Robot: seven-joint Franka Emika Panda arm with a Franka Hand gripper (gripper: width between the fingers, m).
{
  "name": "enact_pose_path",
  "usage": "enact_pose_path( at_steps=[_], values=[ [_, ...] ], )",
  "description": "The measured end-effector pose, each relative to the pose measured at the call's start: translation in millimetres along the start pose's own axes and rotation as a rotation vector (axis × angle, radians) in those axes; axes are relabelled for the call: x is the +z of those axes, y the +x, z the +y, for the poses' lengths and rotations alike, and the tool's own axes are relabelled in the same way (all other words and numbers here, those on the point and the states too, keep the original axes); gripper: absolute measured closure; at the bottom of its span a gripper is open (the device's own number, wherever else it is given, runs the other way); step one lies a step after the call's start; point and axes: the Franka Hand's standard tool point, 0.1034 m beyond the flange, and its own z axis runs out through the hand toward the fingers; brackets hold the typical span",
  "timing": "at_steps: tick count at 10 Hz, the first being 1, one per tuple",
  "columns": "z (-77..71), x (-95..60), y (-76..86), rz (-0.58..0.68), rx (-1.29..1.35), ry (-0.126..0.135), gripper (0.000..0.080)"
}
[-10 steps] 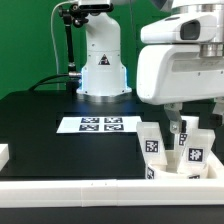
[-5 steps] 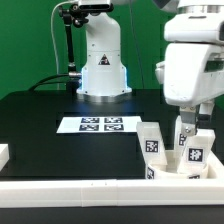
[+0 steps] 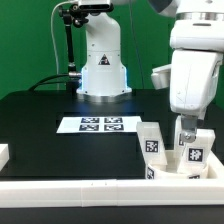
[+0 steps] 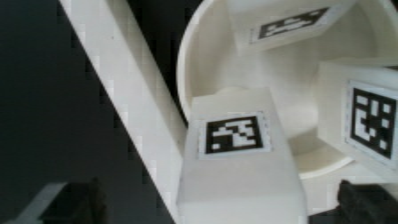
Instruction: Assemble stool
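Observation:
The stool parts stand together at the front right of the table. The round white seat (image 3: 168,172) lies against the front rail, and upright white legs (image 3: 152,143) (image 3: 193,154) with tags stand in it. My gripper (image 3: 183,128) hangs just above the right leg. In the wrist view the seat (image 4: 240,60) curves across the picture, one tagged leg (image 4: 231,140) runs down between my dark fingers (image 4: 64,202), and another leg (image 4: 370,108) shows at the edge. The gripper (image 4: 214,208) is open, its jaws standing apart on either side of the leg without touching it.
The marker board (image 3: 99,125) lies mid-table. The long white rail (image 3: 90,187) edges the table front and shows in the wrist view (image 4: 121,80). A small white block (image 3: 3,153) sits at the exterior view's far left. The robot base (image 3: 102,70) stands at the back.
The hand has turned almost in place, and it now hangs over the right leg. The stool parts have not moved.

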Motion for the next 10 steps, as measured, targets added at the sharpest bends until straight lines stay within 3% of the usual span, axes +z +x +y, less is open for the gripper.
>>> enact_pose_path(
  at_steps=[1,3,6,10],
  values=[
    [-0.6,2.3,-0.8,-0.003,0.000,0.002,0.0151],
    [0.1,6.0,-4.3,-0.007,0.005,0.006,0.0449],
    [0.9,5.7,-4.7,-0.006,0.054,0.005,0.0459],
    [4.0,6.3,-10.5,-0.003,0.391,0.017,0.0459]
  ],
)
